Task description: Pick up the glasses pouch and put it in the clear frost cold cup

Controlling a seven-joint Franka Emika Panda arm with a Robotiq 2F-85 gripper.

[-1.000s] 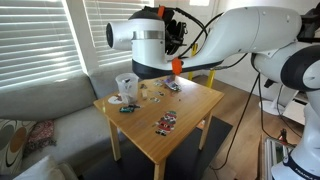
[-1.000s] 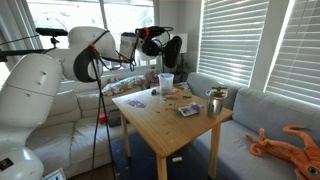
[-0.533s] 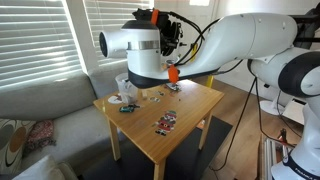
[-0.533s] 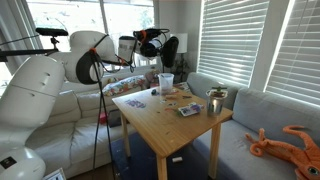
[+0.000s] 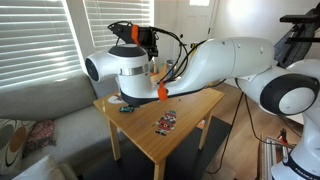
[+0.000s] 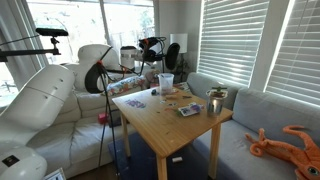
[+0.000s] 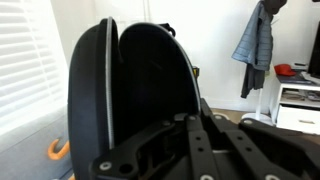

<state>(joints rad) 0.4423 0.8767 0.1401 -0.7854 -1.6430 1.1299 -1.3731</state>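
Gripper (image 6: 165,48) clamped on pouch (image 6: 175,52) | pouch held in the air, long axis upright | cup (image 6: 166,82) on table (image 6: 170,128), far edge, at 6 o'clock below pouch, well apart | next, judged: lower pouch end-first into rim.

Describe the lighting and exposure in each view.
In an exterior view the window is blown out white; in an exterior view the blinds are bright but keep their slats; in the wrist view the glasses pouch looms dark, detailless, the black gripper barely separable from it.
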